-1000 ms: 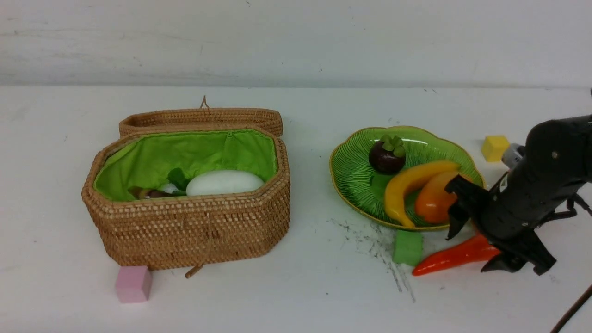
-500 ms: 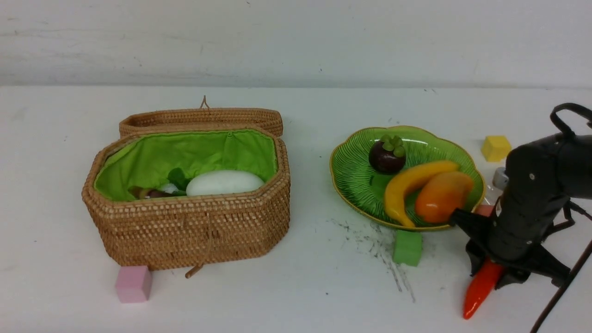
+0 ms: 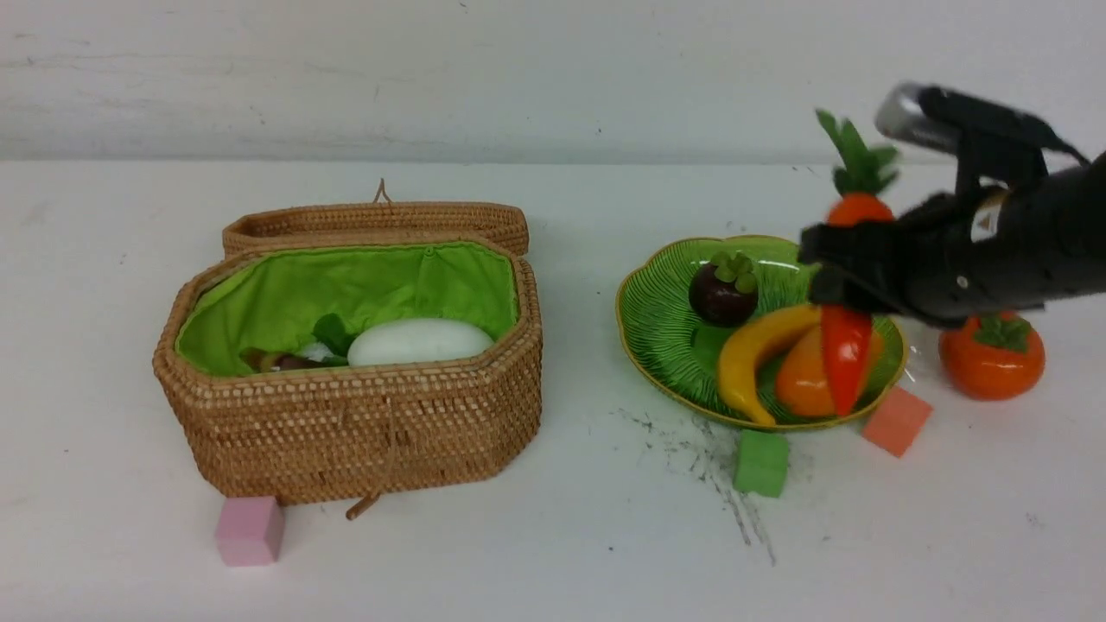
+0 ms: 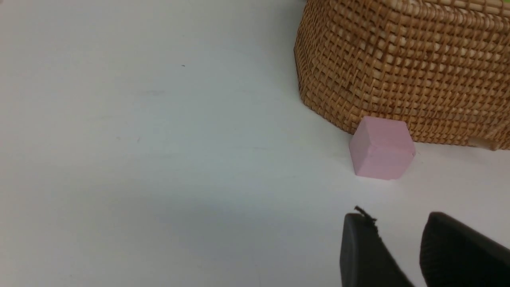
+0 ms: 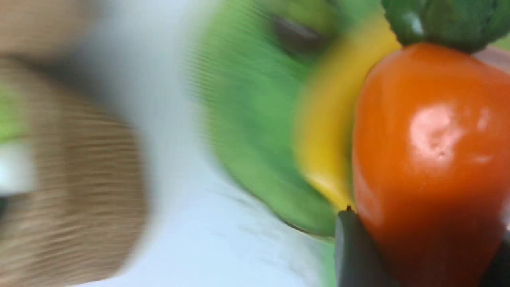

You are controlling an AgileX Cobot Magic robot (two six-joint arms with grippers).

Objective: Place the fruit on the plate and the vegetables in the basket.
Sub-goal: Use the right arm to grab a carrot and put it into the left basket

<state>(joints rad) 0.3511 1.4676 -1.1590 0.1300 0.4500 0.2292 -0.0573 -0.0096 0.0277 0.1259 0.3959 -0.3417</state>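
On the white tabletop [image 3: 570, 536], the plate [image 3: 661, 345] is overhung by the carrot [image 3: 847, 354], which is gripped firmly (pointed end downward) by the right end effector [image 3: 851, 263].

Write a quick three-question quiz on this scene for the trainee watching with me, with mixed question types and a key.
1. Multiple choice: What does the right gripper hold?
a) the eggplant
b) the carrot
c) the banana

2. True or false: The persimmon lies on the table, outside the plate.

3. Fill in the blank: The large white radish lies inside the ______.

Key: 1: b. 2: true. 3: basket.
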